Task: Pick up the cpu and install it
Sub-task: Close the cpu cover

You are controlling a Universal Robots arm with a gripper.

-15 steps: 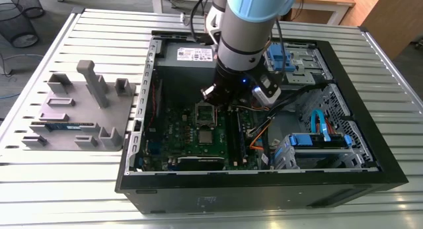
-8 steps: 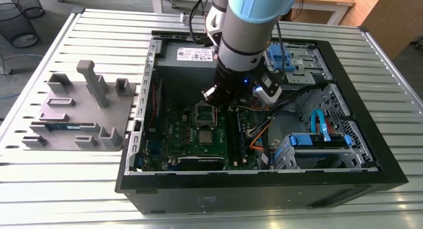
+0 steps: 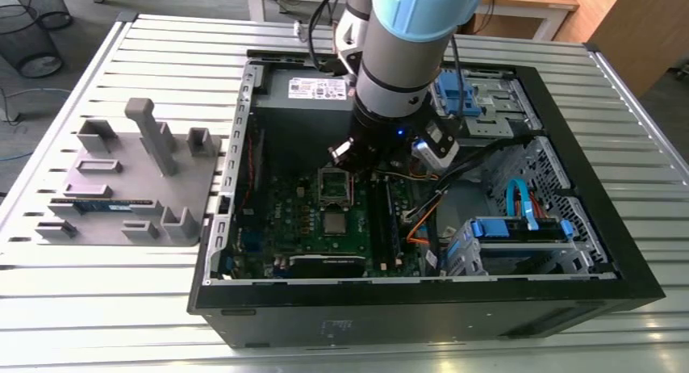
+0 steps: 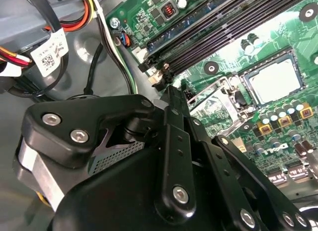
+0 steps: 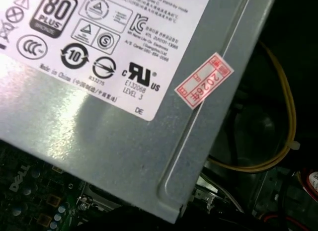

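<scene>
Exterior view: the arm (image 3: 404, 58) comes down steeply from above into the open computer case (image 3: 431, 308), which lies on the slatted metal desk (image 3: 129, 333). Its wrist is deep inside, and the end effector (image 3: 364, 161) hangs just over the motherboard (image 3: 290, 220), beside the raised socket frame (image 3: 336, 183). The cpu (image 3: 337, 222) lies flat in its socket on the board, near the end effector but apart from it. To the exterior view's left of the case stands the grey fixture plate (image 3: 119, 171), with a memory stick (image 3: 102, 203) lying on it.

Second wrist view: the end effector's black linkage tapers toward the board. It is closed. This camera shows the cpu's silver top seated square in the socket, the hinged frame swung up next to it, the long black memory slots (image 4: 218, 27), and a cable bundle (image 4: 79, 17).

First wrist view: here the grey power supply (image 5: 124, 141) stands close, tilted across the picture, with a red-and-white sticker (image 5: 203, 81) on it. A yellow wire (image 5: 285, 131) loops beside it.
</scene>
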